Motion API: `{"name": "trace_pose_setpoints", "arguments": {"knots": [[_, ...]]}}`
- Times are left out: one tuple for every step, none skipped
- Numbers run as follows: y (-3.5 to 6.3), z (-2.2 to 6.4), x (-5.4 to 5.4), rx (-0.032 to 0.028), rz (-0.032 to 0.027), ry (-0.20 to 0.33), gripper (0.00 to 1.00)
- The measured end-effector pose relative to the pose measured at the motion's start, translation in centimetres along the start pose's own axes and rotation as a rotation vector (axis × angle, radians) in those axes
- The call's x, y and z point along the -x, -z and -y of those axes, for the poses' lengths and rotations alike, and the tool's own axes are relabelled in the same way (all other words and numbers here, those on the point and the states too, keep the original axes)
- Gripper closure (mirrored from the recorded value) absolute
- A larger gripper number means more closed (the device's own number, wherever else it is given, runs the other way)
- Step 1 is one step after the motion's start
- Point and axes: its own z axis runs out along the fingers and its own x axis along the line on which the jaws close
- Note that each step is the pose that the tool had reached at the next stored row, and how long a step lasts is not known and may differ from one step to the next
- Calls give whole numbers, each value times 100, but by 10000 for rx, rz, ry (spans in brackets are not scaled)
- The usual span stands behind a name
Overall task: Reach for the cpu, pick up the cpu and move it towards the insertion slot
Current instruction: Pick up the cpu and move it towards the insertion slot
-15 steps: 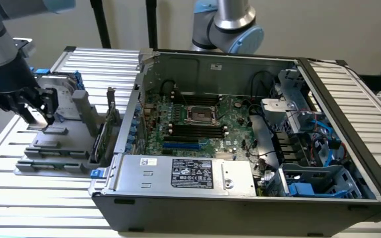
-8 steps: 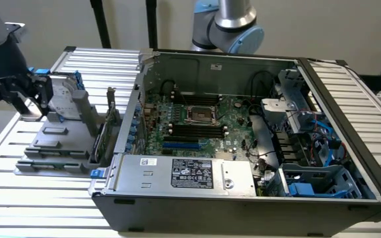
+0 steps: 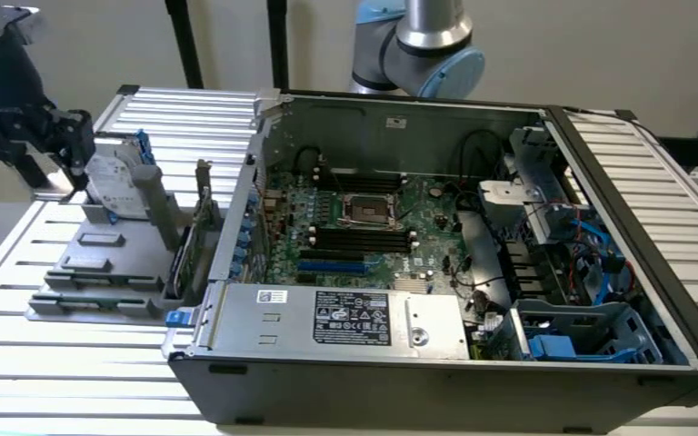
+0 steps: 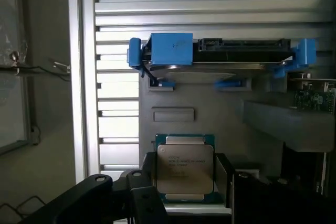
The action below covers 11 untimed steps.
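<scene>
- A silver table (image 3: 34, 363) made of long metal bars fills the room's floor of work. A pale wall is behind it.
- A big open computer case (image 3: 446, 381) sits on the table.
- Beside the case, toward the exterior view's left, is a grey holder (image 3: 94, 291) with parts on it.
- The gripper (image 3: 52, 145) hangs above the far end of that holder, next to the hard drive (image 3: 113, 177), which stands on its edge in blue rails.
- In the wrist view the cpu (image 4: 185, 169) is held up between the fingers with its shiny top up. The hard drive stands a little way past it.
- The dark fingers (image 4: 224, 174) are spread apart, one on each side of the cpu. They look like they are pinching it.
- The insertion slot (image 3: 370, 211) is the shiny square on the green board inside the case. It is well apart from the gripper and looks empty.
- So I think the reach is done. The pick-up is done, and the trip to the slot has not begun.
</scene>
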Motion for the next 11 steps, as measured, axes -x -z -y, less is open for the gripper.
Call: {"name": "trace_pose_setpoints", "arguments": {"knots": [[45,-2,46,2,-4,0,46],[83,-5,90,11,-3,-1,46],[121,-7,135,21,-3,-1,46],[159,-10,180,31,-3,-1,46],[199,-12,225,38,-5,0,46],[238,-14,271,48,-7,-1,46],[273,-16,315,58,-11,-1,46],[309,-19,362,69,-16,-1,46],[341,-21,406,81,-20,-1,46],[369,-23,455,96,-23,-1,46],[392,-25,500,109,-26,-1,46]]}}
